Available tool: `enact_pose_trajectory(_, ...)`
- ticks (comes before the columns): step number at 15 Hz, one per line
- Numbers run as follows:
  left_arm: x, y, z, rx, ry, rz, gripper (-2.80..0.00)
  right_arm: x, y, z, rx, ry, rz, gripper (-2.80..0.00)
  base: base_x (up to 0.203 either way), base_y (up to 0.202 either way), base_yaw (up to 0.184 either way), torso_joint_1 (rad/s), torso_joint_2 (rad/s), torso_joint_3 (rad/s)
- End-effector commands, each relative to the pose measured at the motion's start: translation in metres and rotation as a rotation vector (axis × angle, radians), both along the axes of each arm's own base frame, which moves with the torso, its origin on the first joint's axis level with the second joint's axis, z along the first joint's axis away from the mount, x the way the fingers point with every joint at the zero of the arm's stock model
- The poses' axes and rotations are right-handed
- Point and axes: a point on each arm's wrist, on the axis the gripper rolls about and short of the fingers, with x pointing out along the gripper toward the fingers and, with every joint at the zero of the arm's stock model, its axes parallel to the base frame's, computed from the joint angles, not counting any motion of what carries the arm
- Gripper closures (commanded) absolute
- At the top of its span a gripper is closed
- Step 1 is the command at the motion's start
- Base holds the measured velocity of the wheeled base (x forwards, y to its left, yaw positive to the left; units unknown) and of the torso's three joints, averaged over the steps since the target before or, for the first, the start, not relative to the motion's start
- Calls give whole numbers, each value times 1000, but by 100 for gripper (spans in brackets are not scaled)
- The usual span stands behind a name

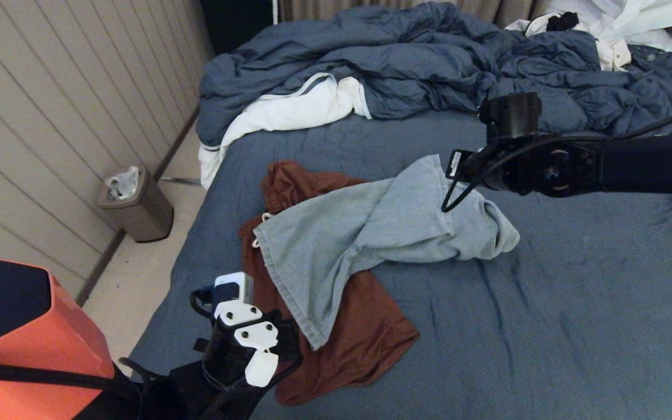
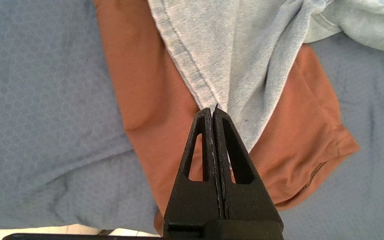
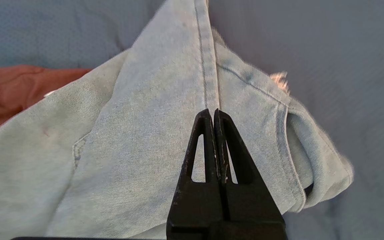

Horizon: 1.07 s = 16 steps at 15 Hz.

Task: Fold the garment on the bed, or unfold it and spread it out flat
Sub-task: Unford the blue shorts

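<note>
A pale blue denim garment point(image 1: 371, 227) lies crumpled on the slate-blue bed point(image 1: 575, 303), partly over a rust-brown garment point(image 1: 359, 338). My left gripper point(image 1: 289, 344) is at the near corner of the denim, shut on nothing; in the left wrist view the hem of the denim garment point(image 2: 245, 50) runs beneath the closed left gripper point(image 2: 213, 111), with the brown garment point(image 2: 138, 83) underneath. My right gripper point(image 1: 450, 169) is at the far edge, where the cloth peaks upward. There the right gripper point(image 3: 213, 113) is shut on the stitched hem of the denim garment point(image 3: 128, 150).
A rumpled blue duvet point(image 1: 400, 64) with white lining fills the far side of the bed, with white clothes point(image 1: 622, 23) at the far right corner. An open bin point(image 1: 135, 204) stands on the floor by the panelled wall on the left. An orange and black object point(image 1: 21, 326) sits at the near left.
</note>
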Motion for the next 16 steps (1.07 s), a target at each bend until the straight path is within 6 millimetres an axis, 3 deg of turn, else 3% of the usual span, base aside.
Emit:
enact_pose_trajectory(1,-1,0,-1,2,-1,0,0,20,-20,-10,83,94,-9,0,0,0,0,0,0,0)
enact_pose_trajectory(4,-2,-1,-4,12,7,-6,0,39,-45,-35,171,207,-31,0,0,0,0,0,0,0)
enact_pose_trajectory(16,-1,-3,-11,26,20,-7,0,46,-45,-45,170,211,-27,0,0,0,0,0,0,0)
